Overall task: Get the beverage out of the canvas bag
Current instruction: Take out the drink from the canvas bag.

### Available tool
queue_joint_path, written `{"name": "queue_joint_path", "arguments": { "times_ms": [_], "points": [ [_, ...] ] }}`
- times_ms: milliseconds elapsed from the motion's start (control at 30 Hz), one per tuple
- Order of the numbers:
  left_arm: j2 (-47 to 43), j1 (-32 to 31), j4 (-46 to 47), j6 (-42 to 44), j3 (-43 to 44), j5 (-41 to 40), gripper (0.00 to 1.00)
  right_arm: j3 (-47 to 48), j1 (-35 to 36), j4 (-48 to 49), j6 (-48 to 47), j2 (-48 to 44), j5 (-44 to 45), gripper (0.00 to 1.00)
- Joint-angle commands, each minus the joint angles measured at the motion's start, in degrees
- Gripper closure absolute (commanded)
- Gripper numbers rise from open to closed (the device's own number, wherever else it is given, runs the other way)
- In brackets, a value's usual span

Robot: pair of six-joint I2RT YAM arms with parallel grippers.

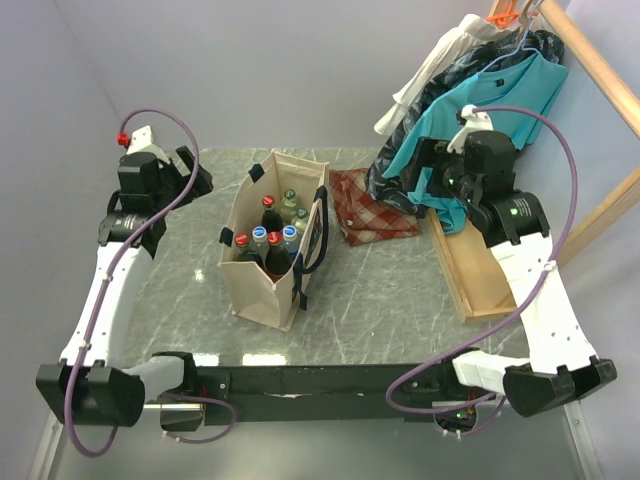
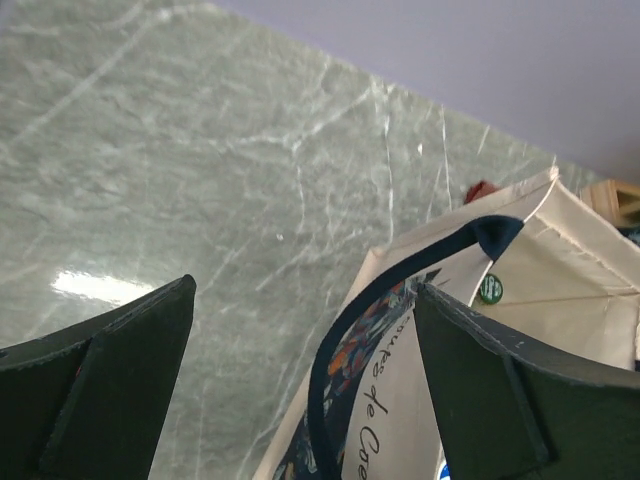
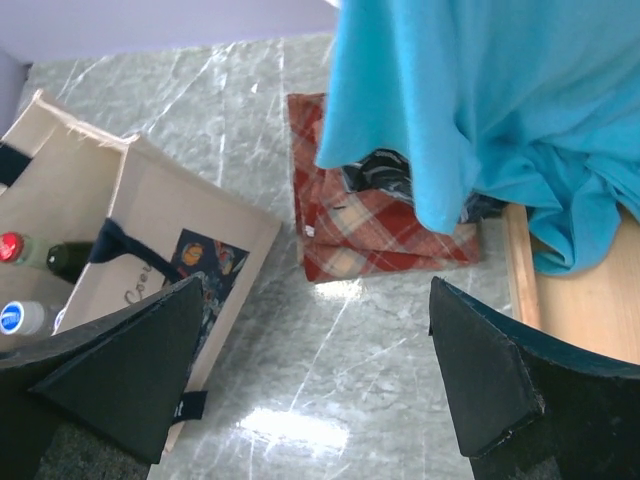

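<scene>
The beige canvas bag stands upright in the middle of the table with its navy handles hanging down. Several beverage bottles stand inside, showing red, blue and green caps. My left gripper hovers open to the left of the bag. In its wrist view the left gripper frames bare table, the bag's handle and printed side. My right gripper hangs open to the right, apart from the bag. The right gripper is by the hanging clothes; the bag and bottles show at left.
A folded red plaid cloth lies right of the bag. Hanging clothes, including a turquoise shirt, drape over the back right corner. A shallow wooden tray lies along the right edge.
</scene>
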Motion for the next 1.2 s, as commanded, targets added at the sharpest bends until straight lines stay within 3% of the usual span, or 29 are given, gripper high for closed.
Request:
{"name": "queue_joint_path", "arguments": {
  "times_ms": [0,167,567,967,1167],
  "points": [
    [0.6,0.0,1.9,-1.4,0.8,4.5,0.04,7.5,2.6,0.1,-3.3,3.7,-2.4,0.0],
    [-0.6,0.1,5.3,-0.3,-2.3,7.0,0.04,17.1,9.6,-3.5,-6.0,10.3,0.8,0.0],
    [1.9,0.1,11.3,-0.9,-5.9,19.8,0.04,34.7,21.5,-6.6,-8.1,26.5,-0.7,0.02],
    [3.5,0.0,13.5,-0.8,-7.5,26.6,0.04,35.7,26.3,-3.0,-9.3,33.7,-4.3,0.05],
    [4.4,0.0,13.9,-1.4,-7.1,27.8,0.04,38.2,27.1,-4.5,-9.4,38.3,-5.1,0.13]
  ]
}}
